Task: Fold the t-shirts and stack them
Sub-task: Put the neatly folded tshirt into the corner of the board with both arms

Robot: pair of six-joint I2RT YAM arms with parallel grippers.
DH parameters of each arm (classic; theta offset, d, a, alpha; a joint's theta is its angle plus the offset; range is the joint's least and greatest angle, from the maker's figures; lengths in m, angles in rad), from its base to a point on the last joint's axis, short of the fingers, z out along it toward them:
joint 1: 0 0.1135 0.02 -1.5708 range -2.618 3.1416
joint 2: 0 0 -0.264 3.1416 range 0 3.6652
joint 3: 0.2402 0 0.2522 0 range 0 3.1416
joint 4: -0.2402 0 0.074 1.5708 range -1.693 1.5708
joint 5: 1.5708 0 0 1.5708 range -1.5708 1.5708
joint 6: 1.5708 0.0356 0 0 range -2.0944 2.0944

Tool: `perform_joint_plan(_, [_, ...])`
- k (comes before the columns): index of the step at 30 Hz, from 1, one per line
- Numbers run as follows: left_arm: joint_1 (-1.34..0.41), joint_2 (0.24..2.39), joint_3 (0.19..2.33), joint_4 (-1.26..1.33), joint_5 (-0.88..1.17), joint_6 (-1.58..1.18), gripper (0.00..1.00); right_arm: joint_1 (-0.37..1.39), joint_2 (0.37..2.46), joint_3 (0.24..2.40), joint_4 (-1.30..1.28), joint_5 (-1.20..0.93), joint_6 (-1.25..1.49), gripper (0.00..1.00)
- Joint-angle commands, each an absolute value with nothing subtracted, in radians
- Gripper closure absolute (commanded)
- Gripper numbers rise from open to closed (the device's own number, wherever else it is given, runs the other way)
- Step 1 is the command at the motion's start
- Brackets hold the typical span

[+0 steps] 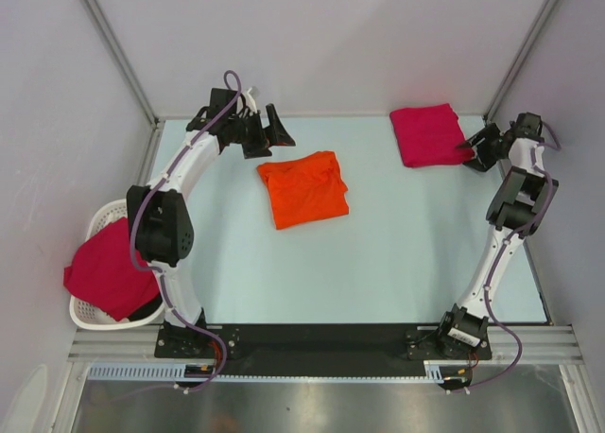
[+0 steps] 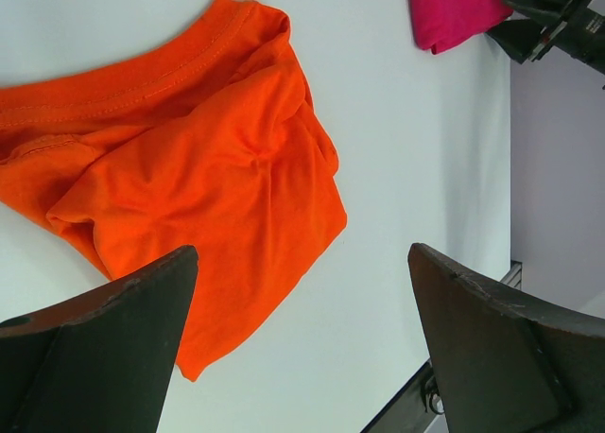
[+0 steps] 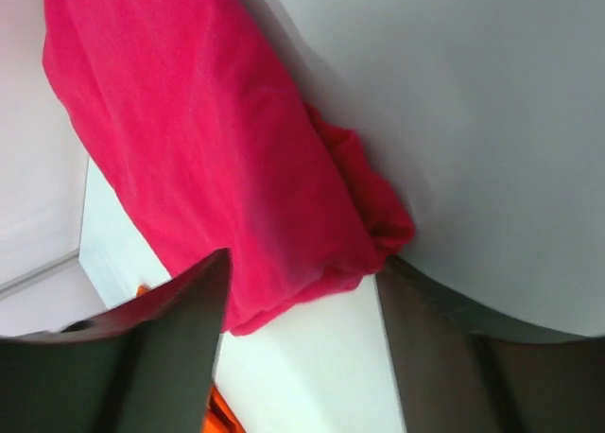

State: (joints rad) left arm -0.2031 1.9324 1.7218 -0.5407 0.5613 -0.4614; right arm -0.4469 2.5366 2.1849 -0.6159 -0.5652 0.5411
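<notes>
My left claw [image 1: 271, 130] hangs just past the far-left corner of the orange t-shirt [image 1: 304, 189]. Its fingers are spread wide and hold nothing. The orange t-shirt lies loosely folded (rumpled at the edges) on the table [image 1: 378, 263]. Well apart from it, to its far right, rests the folded crimson-pink t-shirt [image 1: 427, 134]. My right claw [image 1: 470, 151] sits at the edge of that shirt facing away from the orange one, fingers apart, with the cloth's fold showing in the gap. Well to the near left of the orange t-shirt, a draped crimson-pink t-shirt [image 1: 106, 268] hangs over the white basket [image 1: 95, 316].
</notes>
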Motion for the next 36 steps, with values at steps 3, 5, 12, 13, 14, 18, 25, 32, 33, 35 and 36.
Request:
perform_joint_plan(3, [-0.202,1.898,1.72,-0.538,0.568,-0.44,0.01,-0.419,2.657,2.25,-0.617,-0.581,0.569,0.82])
perform_joint_plan(5, [-0.202,1.893,1.713,-0.543,0.566,-0.437,0.0,-0.411,2.664,2.25,-0.626,-0.591,0.577,1.0])
perform_joint_plan(12, [-0.202,1.884,1.703,-0.551,0.558,-0.437,0.0,-0.365,2.516,2.082,-0.679,-0.584,0.479,1.0])
perform_joint_plan(13, [-0.202,1.882,1.695,-0.546,0.557,-0.442,0.0,-0.359,2.485,2.039,-0.673,-0.591,0.465,1.0])
perform_joint_plan(14, [-0.202,1.882,1.689,-0.539,0.56,-0.448,0.0,-0.354,2.461,2.01,-0.679,-0.594,0.442,1.0])
perform_joint_plan(18, [-0.21,1.893,1.677,-0.525,0.569,-0.457,0.01,-0.321,2.337,1.832,-0.738,-0.578,0.327,1.0])
perform_joint_plan(25, [-0.235,1.907,1.68,-0.522,0.572,-0.451,0.0,-0.296,2.119,1.472,-0.782,-0.546,0.238,1.0])
perform_joint_plan(32, [-0.252,1.905,1.674,-0.523,0.571,-0.448,0.0,-0.302,1.924,1.217,-0.879,-0.482,0.206,1.0])
perform_joint_plan(33, [-0.256,1.905,1.674,-0.523,0.575,-0.448,0.0,-0.308,1.892,1.182,-0.885,-0.483,0.203,1.0])
perform_joint_plan(35, [-0.259,1.905,1.675,-0.523,0.572,-0.445,0.0,-0.31,1.864,1.155,-0.917,-0.482,0.192,1.0])
perform_joint_plan(36, [-0.262,1.904,1.674,-0.525,0.575,-0.445,0.01,-0.311,1.836,1.143,-0.923,-0.483,0.193,1.0])
